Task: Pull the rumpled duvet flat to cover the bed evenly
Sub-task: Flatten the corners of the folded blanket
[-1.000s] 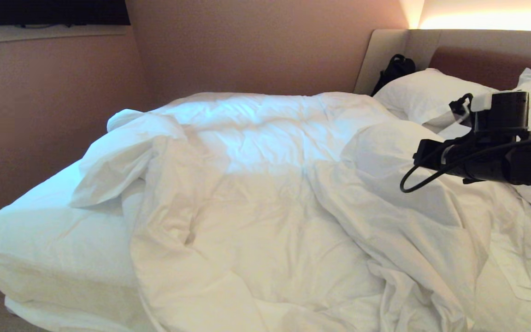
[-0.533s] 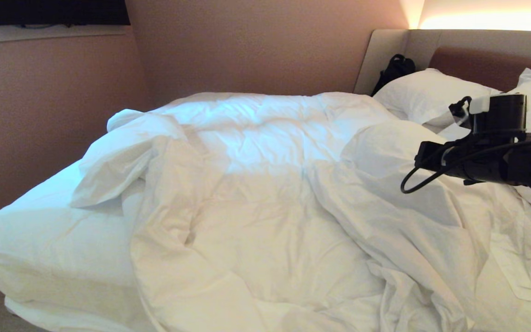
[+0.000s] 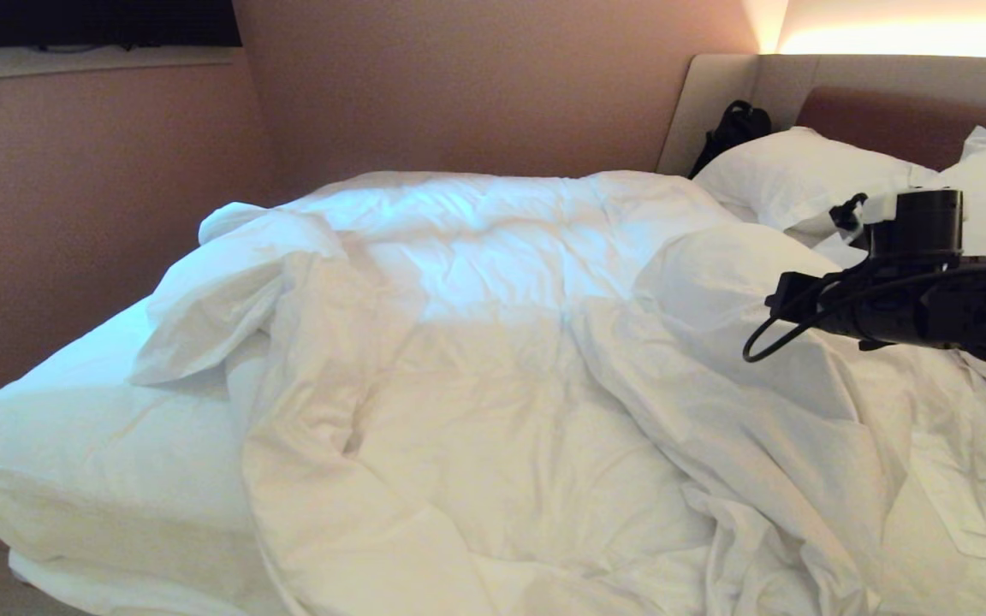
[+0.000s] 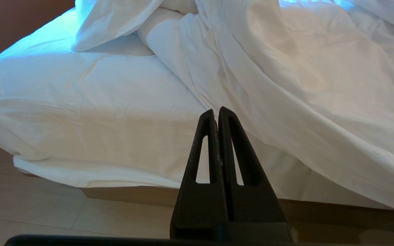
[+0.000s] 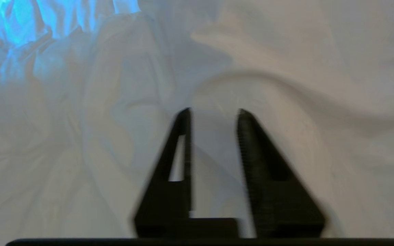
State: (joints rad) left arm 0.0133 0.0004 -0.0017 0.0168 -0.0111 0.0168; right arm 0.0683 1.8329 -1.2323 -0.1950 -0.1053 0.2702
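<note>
Fingers of the right gripper (image 5: 213, 114) apart, nothing between them, poised over the rumpled puffy white duvet (image 3: 493, 359), likely lining up a grab | left gripper (image 4: 216, 112) fingers together, parked off the wide white-sheeted bed (image 3: 56, 428) | duvet heaped towards the headboard side, bare sheet exposed at the foot corner.

Rumpled duvet (image 3: 493, 385) heaped on the bed (image 3: 74, 445), right arm (image 3: 912, 299) above.
</note>
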